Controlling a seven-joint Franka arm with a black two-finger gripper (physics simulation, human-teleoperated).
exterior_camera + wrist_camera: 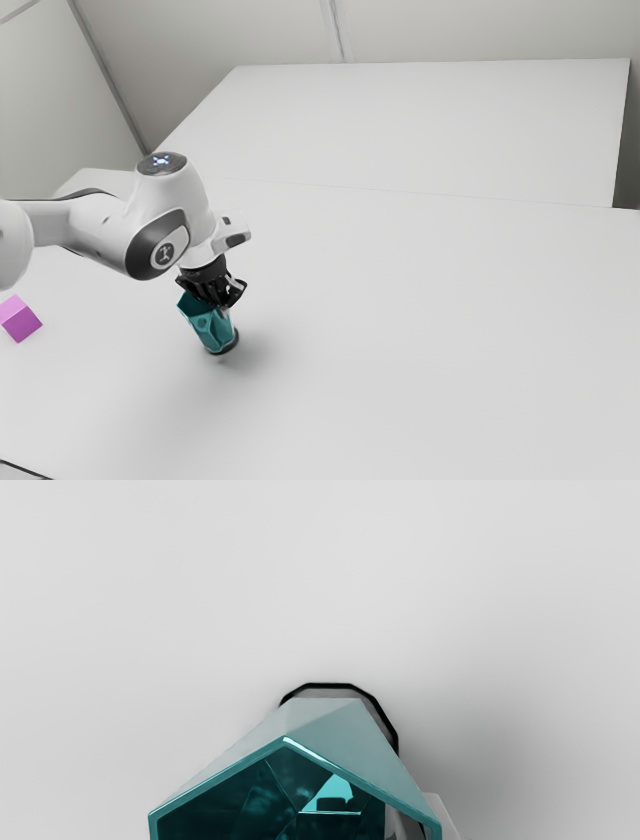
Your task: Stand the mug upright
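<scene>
One teal mug (211, 330) is right under my hand (222, 298), mouth upward and dark base (389, 730) toward the table (420, 330), well apart from the pink cube (19, 319) on the exterior view's left. Its body slants in that view, yet I can't tell how much of that is real lean, nor whether the base sits flat on the table. My hand is down at the mouth; how far open it is, and whether it has a grip on the wall, I can't tell. I'd expect the mug to be light and stiff, with glossy, flat-sided walls that could slip or twist if pinched across a corner. The edge of the rim (220, 775) looks thin, so I'd call it the likeliest part to chip if it were glass or ceramic. A good hold would be square on one flat facet, a little below the rim, with modest pressure.
</scene>
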